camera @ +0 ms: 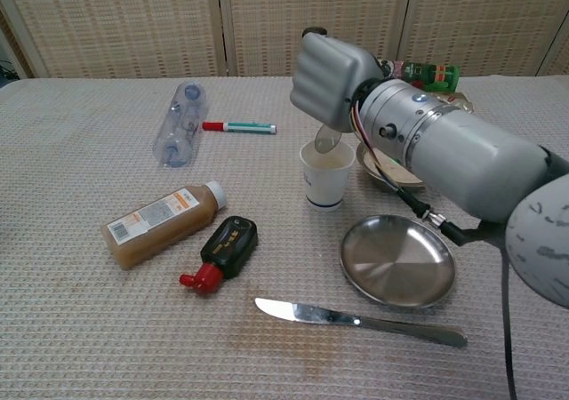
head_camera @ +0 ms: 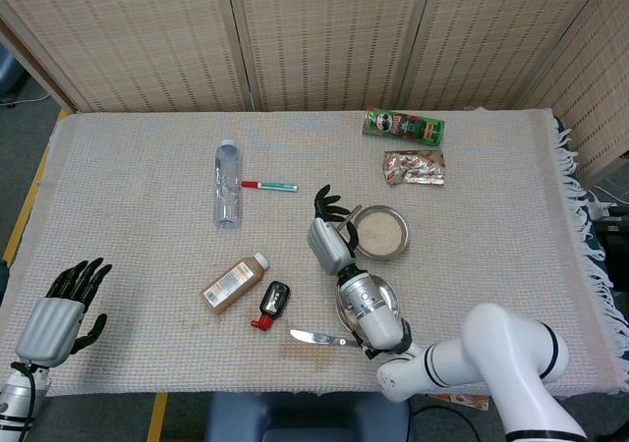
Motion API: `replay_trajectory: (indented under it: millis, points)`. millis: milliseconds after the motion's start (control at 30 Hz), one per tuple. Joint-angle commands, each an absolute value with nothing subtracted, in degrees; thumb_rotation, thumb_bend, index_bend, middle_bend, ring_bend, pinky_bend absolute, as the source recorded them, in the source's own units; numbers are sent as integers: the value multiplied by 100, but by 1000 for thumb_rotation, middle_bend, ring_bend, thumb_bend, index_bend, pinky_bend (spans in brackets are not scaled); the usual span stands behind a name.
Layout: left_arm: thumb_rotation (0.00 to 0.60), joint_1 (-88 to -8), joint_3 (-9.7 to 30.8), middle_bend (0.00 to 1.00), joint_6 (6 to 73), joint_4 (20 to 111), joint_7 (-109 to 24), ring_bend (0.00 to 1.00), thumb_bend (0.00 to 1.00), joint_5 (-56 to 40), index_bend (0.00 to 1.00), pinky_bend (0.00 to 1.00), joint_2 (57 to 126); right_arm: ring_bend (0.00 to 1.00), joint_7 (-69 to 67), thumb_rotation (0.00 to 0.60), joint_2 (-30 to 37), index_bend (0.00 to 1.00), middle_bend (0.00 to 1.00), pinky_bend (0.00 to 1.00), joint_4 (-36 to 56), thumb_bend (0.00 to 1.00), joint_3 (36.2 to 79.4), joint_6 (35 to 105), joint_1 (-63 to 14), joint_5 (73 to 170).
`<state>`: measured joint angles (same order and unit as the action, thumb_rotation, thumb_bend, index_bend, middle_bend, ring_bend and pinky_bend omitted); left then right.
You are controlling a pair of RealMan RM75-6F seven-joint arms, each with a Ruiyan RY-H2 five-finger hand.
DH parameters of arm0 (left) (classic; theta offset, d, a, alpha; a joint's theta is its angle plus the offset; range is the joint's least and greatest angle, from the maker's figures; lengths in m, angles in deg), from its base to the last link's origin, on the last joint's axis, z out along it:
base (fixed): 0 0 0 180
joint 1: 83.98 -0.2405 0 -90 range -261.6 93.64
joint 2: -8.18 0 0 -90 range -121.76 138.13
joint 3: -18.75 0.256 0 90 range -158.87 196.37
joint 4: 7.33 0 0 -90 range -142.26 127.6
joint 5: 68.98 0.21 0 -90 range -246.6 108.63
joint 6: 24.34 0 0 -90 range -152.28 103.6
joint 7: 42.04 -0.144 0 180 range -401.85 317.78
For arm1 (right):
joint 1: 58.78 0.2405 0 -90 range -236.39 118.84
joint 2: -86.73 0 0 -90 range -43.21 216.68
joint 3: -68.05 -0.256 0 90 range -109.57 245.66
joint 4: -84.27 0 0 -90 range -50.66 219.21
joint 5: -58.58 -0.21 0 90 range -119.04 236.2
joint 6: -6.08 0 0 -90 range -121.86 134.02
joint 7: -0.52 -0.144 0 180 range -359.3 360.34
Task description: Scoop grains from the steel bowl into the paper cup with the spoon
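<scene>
Spoon (camera: 327, 139): we hold it in our right hand (camera: 331, 84), fingers closed round the handle, its bowl tipped down directly over the mouth of the paper cup (camera: 325, 176). In the head view that hand (head_camera: 328, 236) hides the cup. Paper cup: upright on the woven tablecloth (camera: 80, 320), just left of the steel bowl (head_camera: 382, 233), which shows pale grains inside; in the chest view our forearm covers most of the bowl (camera: 377, 166). Left hand (head_camera: 61, 314): at the near left edge of the table, holding nothing, its dark fingers spread apart; seen only from the head camera. Empty steel plate (camera: 396, 261): in front of the cup and bowl. Table knife (camera: 356, 320): flat on the cloth, nearer still. Brown bottle (camera: 161, 223): on its side, left of the cup. Small black bottle with red cap (camera: 221, 252): lying just beside the brown one. Clear plastic bottle (camera: 179, 120): lying at the far left, with a red-capped marker (camera: 238, 127) near it. Green crisp can (head_camera: 403, 124) and a foil snack packet (head_camera: 414, 167): at the far side, beyond the bowl.
</scene>
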<state>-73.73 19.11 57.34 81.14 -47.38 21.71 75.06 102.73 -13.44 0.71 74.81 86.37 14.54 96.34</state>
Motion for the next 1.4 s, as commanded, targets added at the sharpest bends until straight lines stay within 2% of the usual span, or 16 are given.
replay_trajectory:
  millis: [33, 467, 600, 867, 1000, 1133, 1267, 1400]
  points:
    - [600, -7369, 1913, 0, 5723, 8107, -4736, 0, 431, 2169, 0, 119, 7507, 340, 10356, 600, -1344, 666, 549, 211, 88, 333, 7507, 8625, 1381, 9714]
    - [600, -7371, 1907, 0, 5723, 8111, -4757, 0, 431, 2161, 0, 119, 7513, 340, 10236, 600, -1187, 666, 549, 211, -12, 333, 7323, 8596, 1091, 10079]
    - [600, -7385, 1910, 0, 5754, 8118, -4758, 0, 432, 2175, 0, 119, 7505, 340, 9811, 600, -965, 666, 549, 211, -324, 333, 7161, 8704, 884, 10224]
    - [600, -7421, 1931, 0, 5825, 8151, -4805, 0, 432, 2230, 0, 119, 7494, 340, 7967, 600, -69, 666, 549, 210, -1197, 333, 7007, 8866, 38, 10576]
    - [600, -7420, 1949, 0, 5804, 8173, -4888, 0, 432, 2248, 0, 120, 7518, 347, 6918, 600, 522, 665, 549, 210, -1742, 333, 6993, 8303, -318, 10408]
    - [600, -7416, 1952, 0, 5782, 8198, -4993, 0, 432, 2244, 0, 120, 7552, 351, 5884, 600, 1082, 662, 549, 210, -2032, 333, 7237, 7549, -581, 10733]
    - [600, -7418, 1951, 0, 5784, 8219, -5049, 0, 432, 2245, 0, 120, 7570, 351, 5875, 600, 1182, 662, 549, 210, -1934, 335, 7554, 7256, -700, 10964]
    - [600, -7418, 1939, 0, 5771, 8247, -5068, 0, 432, 2215, 0, 121, 7564, 351, 5954, 600, 989, 661, 549, 210, -1721, 335, 7670, 6994, -734, 11031]
